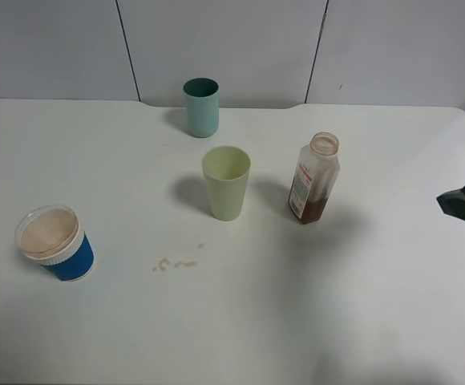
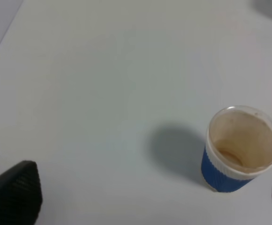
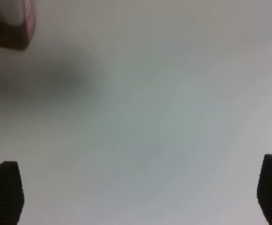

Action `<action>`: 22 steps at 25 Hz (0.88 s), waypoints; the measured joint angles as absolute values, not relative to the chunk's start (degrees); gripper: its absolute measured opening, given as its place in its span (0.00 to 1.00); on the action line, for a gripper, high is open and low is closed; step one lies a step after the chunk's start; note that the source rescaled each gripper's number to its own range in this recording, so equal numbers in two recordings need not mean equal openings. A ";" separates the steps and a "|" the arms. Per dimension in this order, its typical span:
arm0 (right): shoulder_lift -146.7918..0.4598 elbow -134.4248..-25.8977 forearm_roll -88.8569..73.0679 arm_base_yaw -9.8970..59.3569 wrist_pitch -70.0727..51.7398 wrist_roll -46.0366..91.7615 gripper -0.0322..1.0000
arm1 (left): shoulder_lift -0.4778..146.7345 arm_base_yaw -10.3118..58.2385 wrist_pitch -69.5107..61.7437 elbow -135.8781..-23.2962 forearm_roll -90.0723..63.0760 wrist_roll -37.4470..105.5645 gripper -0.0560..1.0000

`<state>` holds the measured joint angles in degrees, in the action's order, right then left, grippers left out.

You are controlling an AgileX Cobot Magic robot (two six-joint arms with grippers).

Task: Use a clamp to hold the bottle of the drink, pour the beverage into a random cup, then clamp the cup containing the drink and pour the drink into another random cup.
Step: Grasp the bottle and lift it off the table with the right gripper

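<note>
The uncapped bottle [image 1: 313, 178] stands upright right of centre, with brown drink only in its bottom part. A pale green cup [image 1: 226, 183] stands just left of it, and a teal cup [image 1: 201, 107] stands farther back. A blue cup with a white rim [image 1: 54, 243] stands at the front left. It also shows in the left wrist view [image 2: 239, 150], with brownish residue inside. My left gripper [image 2: 154, 187] is open and empty, above the table short of that cup. My right gripper [image 3: 138, 187] is open and empty, and shows at the right edge [image 1: 463, 202]. The bottle's base [image 3: 11, 23] lies well ahead of it.
Small brown spill drops [image 1: 176, 263] lie on the white table [image 1: 337, 321] in front of the green cup. A grey panelled wall [image 1: 232, 48] runs behind the table's far edge.
</note>
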<state>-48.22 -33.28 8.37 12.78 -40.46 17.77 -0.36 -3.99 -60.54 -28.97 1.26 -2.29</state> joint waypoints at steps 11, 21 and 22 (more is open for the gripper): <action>-57.59 -33.28 7.03 14.73 -32.27 17.93 1.00 | -0.36 -3.99 -60.54 -28.97 1.26 -2.29 1.00; -63.33 -33.28 0.00 20.50 -25.65 16.94 1.00 | -0.36 -3.99 -60.53 -28.97 1.26 -2.29 1.00; -63.98 -33.28 -0.77 21.30 -24.66 16.52 1.00 | -0.36 -3.99 -60.53 -28.97 1.26 -2.29 1.00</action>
